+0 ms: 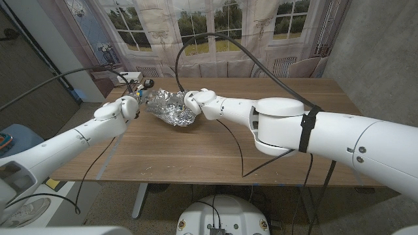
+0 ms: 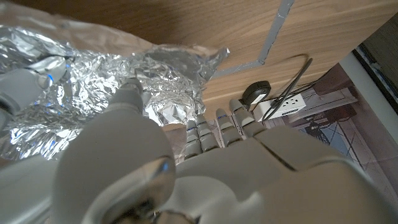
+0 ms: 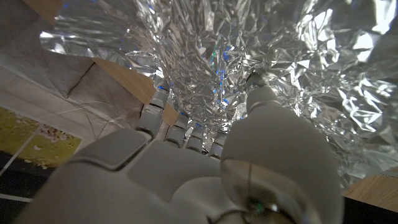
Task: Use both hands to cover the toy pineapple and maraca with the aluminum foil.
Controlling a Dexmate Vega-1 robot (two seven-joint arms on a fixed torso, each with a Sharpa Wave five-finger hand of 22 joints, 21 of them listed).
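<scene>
The crumpled aluminum foil (image 1: 171,108) forms a mound on the table's far middle. Whatever lies under it is hidden, so no toy pineapple or maraca shows. My left hand (image 1: 126,106) is at the mound's left edge. In the left wrist view the left hand (image 2: 186,162) is open beside the foil (image 2: 93,62), not pinching it. My right hand (image 1: 196,100) is at the mound's right side. In the right wrist view the right hand (image 3: 205,168) grips a fold of foil (image 3: 261,43) between thumb and fingers (image 3: 180,132).
A white power strip (image 1: 132,79) with plugs and cables sits at the table's far left corner, also seen as the power strip (image 2: 291,103). A black cable (image 1: 230,140) trails over the wooden table (image 1: 196,156). A tape line (image 2: 273,37) marks the tabletop.
</scene>
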